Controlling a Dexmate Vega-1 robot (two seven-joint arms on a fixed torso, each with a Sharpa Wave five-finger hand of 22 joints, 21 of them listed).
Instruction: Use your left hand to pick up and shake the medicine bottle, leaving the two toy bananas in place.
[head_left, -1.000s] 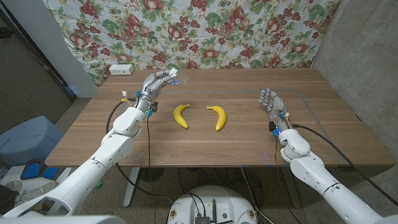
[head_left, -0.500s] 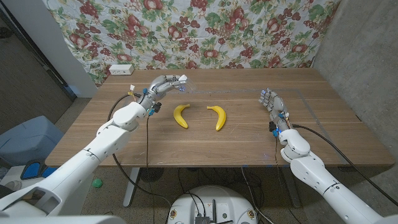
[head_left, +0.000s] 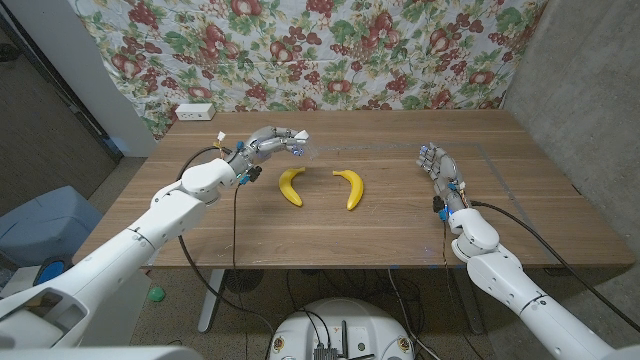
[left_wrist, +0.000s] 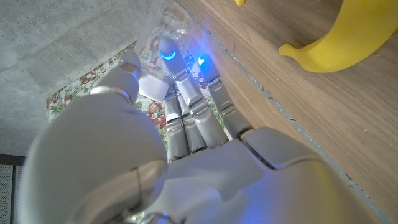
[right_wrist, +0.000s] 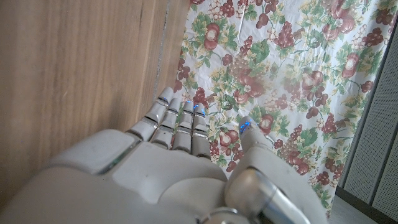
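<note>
My left hand (head_left: 268, 141) is raised over the back left of the table (head_left: 400, 235) and grips a small clear medicine bottle (head_left: 301, 149) at its fingertips. In the left wrist view the see-through bottle (left_wrist: 175, 20) sits between the lit fingertips of that hand (left_wrist: 186, 143), with one banana (left_wrist: 329, 37) close by on the wood. Two yellow toy bananas lie side by side mid-table: the left banana (head_left: 291, 186) and the right banana (head_left: 350, 187). My right hand (head_left: 437, 165) stands on its edge at the right, fingers straight, holding nothing (right_wrist: 180, 162).
A white power strip (head_left: 193, 112) lies at the table's back left corner. A fruit-print cloth (head_left: 330, 50) hangs behind the table. A grey wall (head_left: 590, 90) stands to the right, and a blue bin (head_left: 45, 225) sits on the floor at the left.
My left hand has swung to the right and slightly lower with the bottle, closer to the left banana. Bananas and right hand have stayed still.
</note>
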